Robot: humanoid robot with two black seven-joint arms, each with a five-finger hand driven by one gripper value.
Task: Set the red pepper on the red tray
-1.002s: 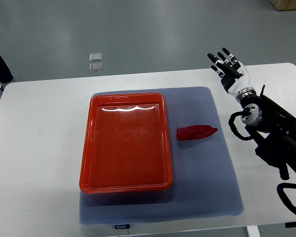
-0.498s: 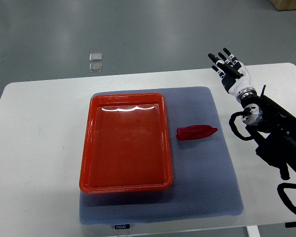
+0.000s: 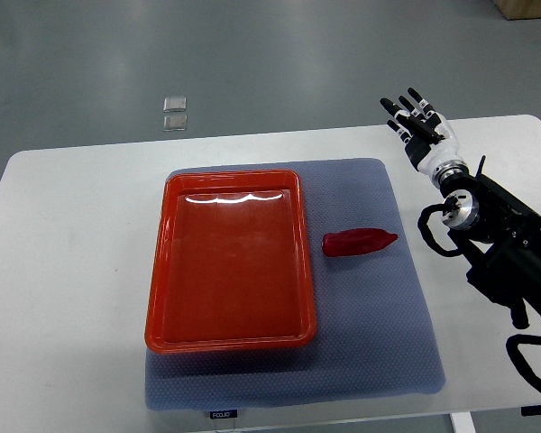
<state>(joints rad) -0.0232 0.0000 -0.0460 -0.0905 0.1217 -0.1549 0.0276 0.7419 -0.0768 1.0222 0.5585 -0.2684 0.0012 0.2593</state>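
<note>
The pepper [image 3: 359, 242] is seen lying on its side on the grey mat [image 3: 370, 325], just right of the tray [image 3: 230, 262] and apart from its rim, with its pointed end turned away from the tray. The tray is set on the left part of the mat, which is spread over the white desk [image 3: 72, 271]. The right robot hand [image 3: 418, 122] is held near the desk's far right edge, well apart from the pepper, fingers [image 3: 406, 105] spread and nothing grasped.
</note>
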